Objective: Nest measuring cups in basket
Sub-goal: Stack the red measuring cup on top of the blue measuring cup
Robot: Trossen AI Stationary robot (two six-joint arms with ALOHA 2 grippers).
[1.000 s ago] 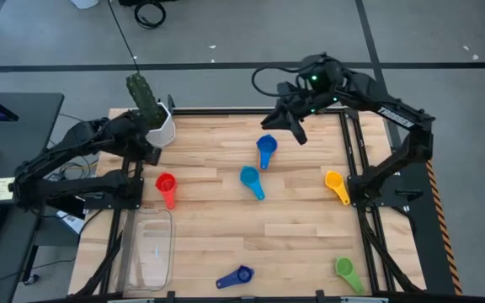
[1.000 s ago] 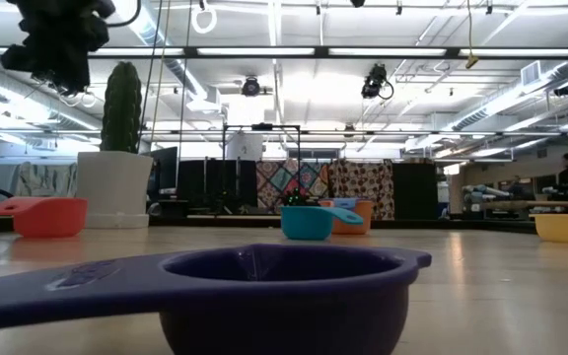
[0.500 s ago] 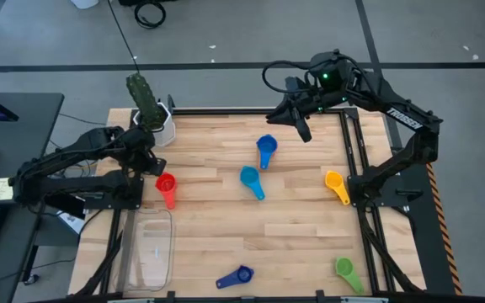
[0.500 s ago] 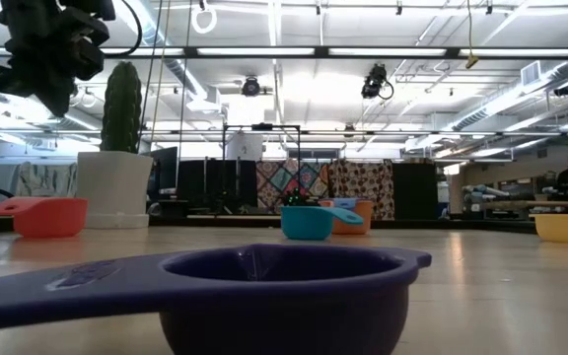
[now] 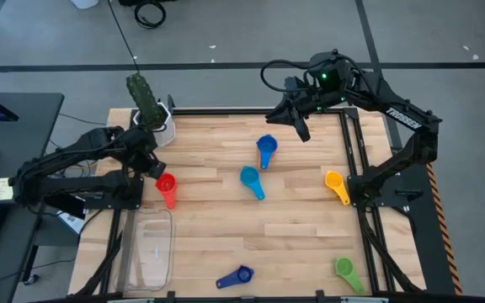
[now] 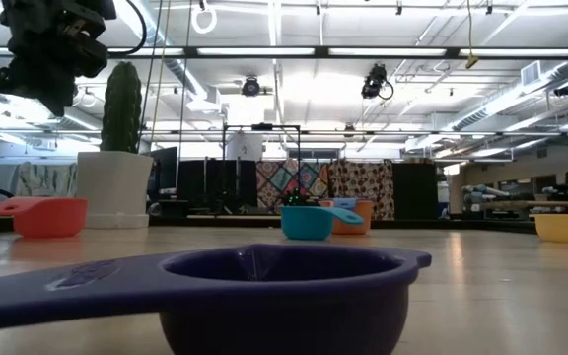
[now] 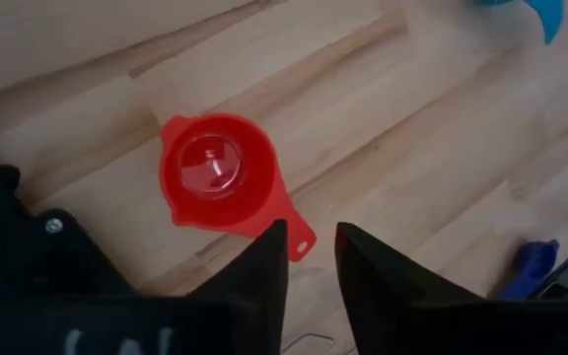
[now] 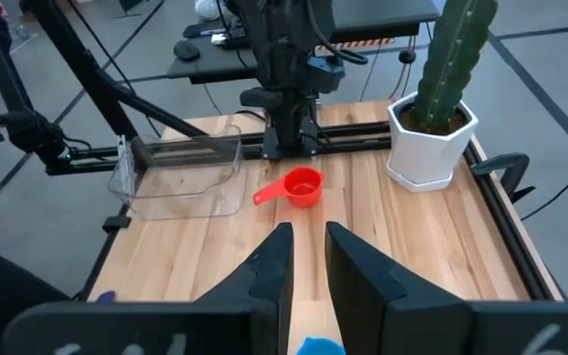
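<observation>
Since a second ago the left gripper [image 5: 151,162] has dropped from beside the white cactus pot [image 5: 162,126] to hover over the red measuring cup [image 5: 166,185], fingers slightly parted, holding nothing. Far right, the right gripper [image 5: 297,124] hangs above the table's far edge, fingers narrowly apart and empty. Near left sits the clear basket [image 5: 151,249], with the other cups scattered across the wood.

Seven measuring cups [image 5: 166,184], one basket [image 5: 153,249], one pot [image 5: 163,129].
</observation>
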